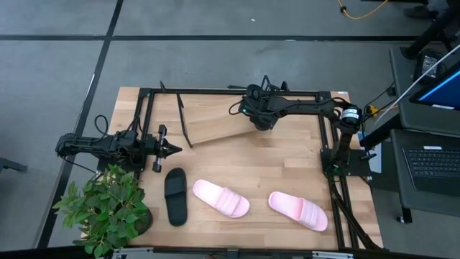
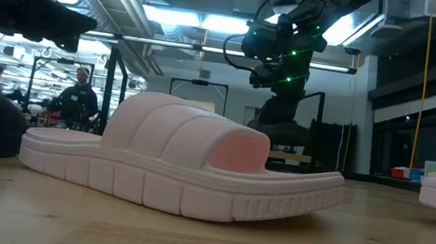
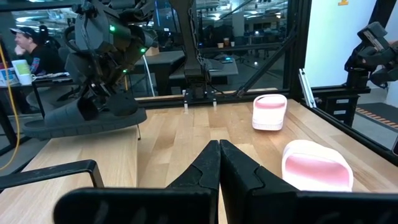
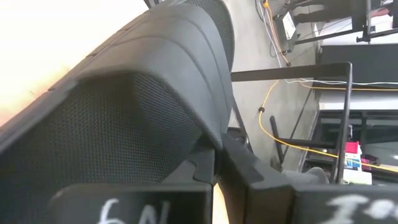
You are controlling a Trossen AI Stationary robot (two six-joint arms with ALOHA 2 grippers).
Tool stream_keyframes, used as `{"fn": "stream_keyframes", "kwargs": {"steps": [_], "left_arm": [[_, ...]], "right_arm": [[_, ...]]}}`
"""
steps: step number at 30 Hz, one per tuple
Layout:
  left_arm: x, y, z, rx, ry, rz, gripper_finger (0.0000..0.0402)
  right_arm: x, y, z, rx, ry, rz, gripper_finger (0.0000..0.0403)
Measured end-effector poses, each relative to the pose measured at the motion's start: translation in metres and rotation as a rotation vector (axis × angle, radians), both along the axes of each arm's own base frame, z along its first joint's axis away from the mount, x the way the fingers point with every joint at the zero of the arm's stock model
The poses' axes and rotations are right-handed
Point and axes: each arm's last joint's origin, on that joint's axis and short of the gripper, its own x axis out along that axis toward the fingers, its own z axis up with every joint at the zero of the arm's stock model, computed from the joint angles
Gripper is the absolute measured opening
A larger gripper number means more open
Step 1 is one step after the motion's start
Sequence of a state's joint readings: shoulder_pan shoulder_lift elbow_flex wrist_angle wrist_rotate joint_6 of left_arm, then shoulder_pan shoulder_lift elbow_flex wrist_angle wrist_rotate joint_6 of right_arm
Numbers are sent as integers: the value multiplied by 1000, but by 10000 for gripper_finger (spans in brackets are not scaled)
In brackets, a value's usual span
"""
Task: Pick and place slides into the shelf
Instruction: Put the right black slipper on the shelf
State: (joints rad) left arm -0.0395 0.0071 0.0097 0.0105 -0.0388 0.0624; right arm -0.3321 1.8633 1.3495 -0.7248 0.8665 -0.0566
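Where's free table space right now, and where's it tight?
Free: the bare wood between the shelf and the row of slides, and the strip between the two pink slides. Tight: the left front, where the black slide lies beside the plant, and the shelf's right end, where the right end effector holds another black slide.

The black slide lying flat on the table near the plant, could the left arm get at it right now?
Probably yes. The black slide lies just in front of the left tool, which is shut and empty, with bare table between them.
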Motion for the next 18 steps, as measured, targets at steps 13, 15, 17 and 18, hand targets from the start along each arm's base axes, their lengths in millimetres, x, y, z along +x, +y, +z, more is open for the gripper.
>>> {"fn": "stream_keyframes", "kwargs": {"steps": [13,15,17,18], "left_arm": [[0,0,0,-1,0,0,0],[0,0,0,-1,0,0,0],[0,0,0,-1,0,0,0],[0,0,0,-1,0,0,0]], "right_arm": [[0,0,0,6,2,3,12],[0,0,0,7,7,7,12],[0,0,0,10,23,20,12],[0,0,0,15,27,27,14]]}}
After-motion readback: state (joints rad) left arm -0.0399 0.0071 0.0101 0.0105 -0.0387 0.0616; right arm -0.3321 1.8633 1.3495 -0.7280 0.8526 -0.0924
